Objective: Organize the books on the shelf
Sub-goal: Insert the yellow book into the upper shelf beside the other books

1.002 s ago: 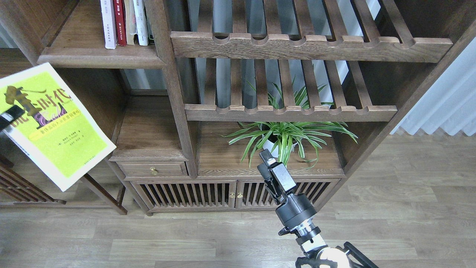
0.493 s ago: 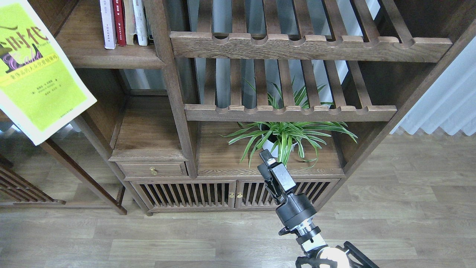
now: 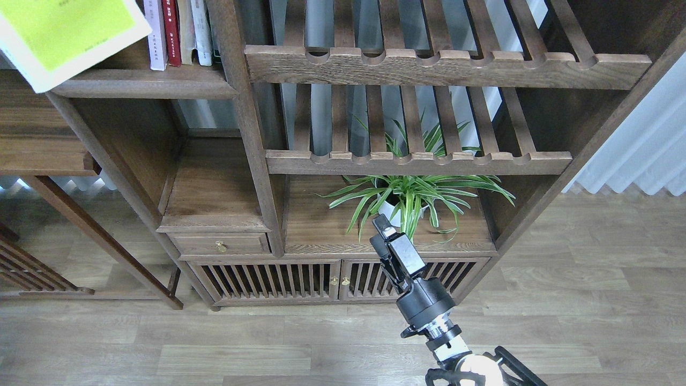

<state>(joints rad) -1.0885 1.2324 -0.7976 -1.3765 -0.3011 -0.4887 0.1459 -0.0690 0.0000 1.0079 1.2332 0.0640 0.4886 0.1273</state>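
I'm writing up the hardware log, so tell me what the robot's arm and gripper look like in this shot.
Only the right arm shows: a glossy black rounded wrist housing, a silver metal ring beneath it, and a white joint section at the frame's bottom with thin black cabling or bracket beside it. The right gripper is black, boxy and narrow, with a small pale patch near its tip. No left arm is visible.

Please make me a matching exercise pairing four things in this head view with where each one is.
Things:
1. yellow-green book
2. dark red book
3. potted plant
4. right gripper

Places:
A. below the lower slatted rack
B. top left corner, partly out of frame
C. in front of the cabinet doors
D. upright on the shelf

Pairs: 1-B, 2-D, 3-A, 4-C
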